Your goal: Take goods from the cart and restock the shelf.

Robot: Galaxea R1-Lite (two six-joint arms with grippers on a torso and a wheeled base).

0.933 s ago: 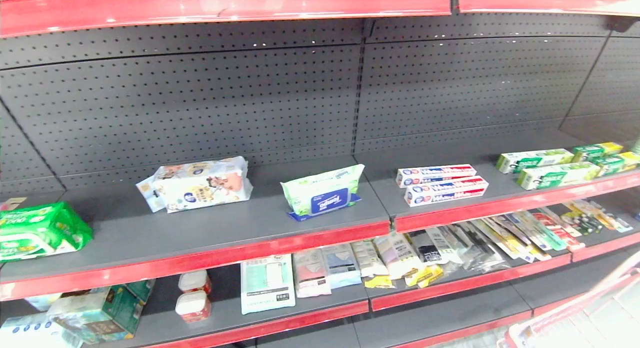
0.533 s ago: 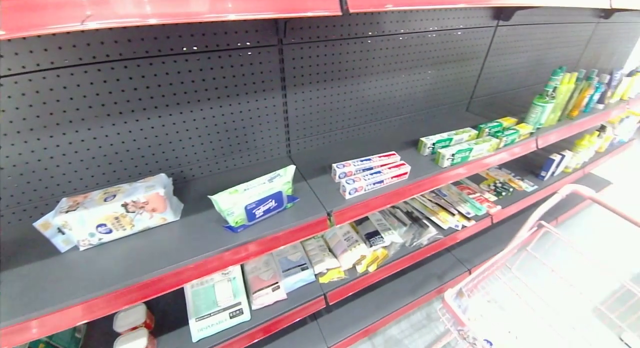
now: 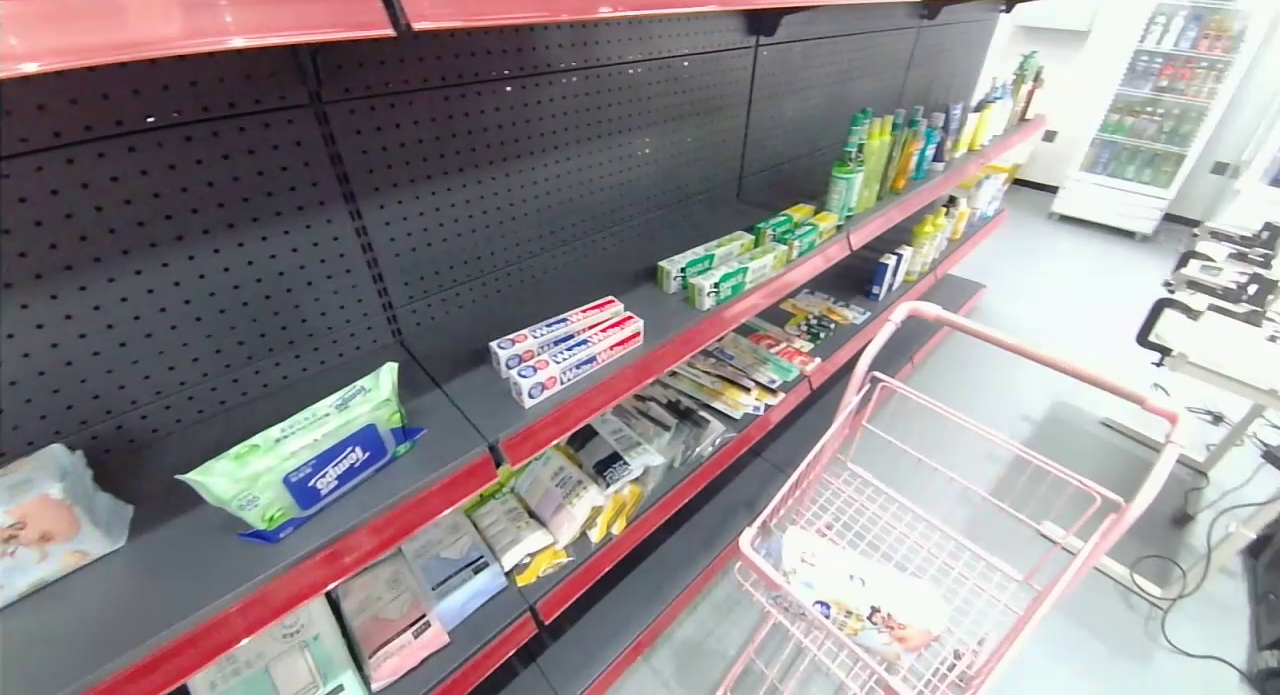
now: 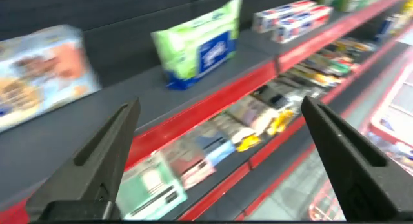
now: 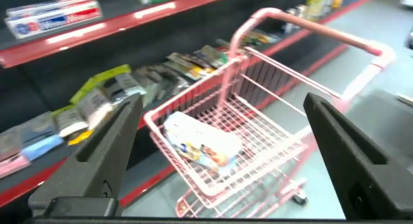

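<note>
Beside the shelf, my cart holds one pack; left gripper and right gripper hang with fingers apart, empty. I judge the pick not yet made.

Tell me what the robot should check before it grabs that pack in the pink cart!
1. Is the right gripper open and empty: ok.
2. Is the left gripper open and empty: ok.
3. Is the pack free to grab: ok, it lies alone in the cart with nothing on top.
4. Is the right gripper close to the pack: not ok, the pack is far from its fingers.
5. Is there room on the shelf: ok, there is bare space beside the green wipes pack.
6. Will the cart stay put when touched: cannot tell.
</note>
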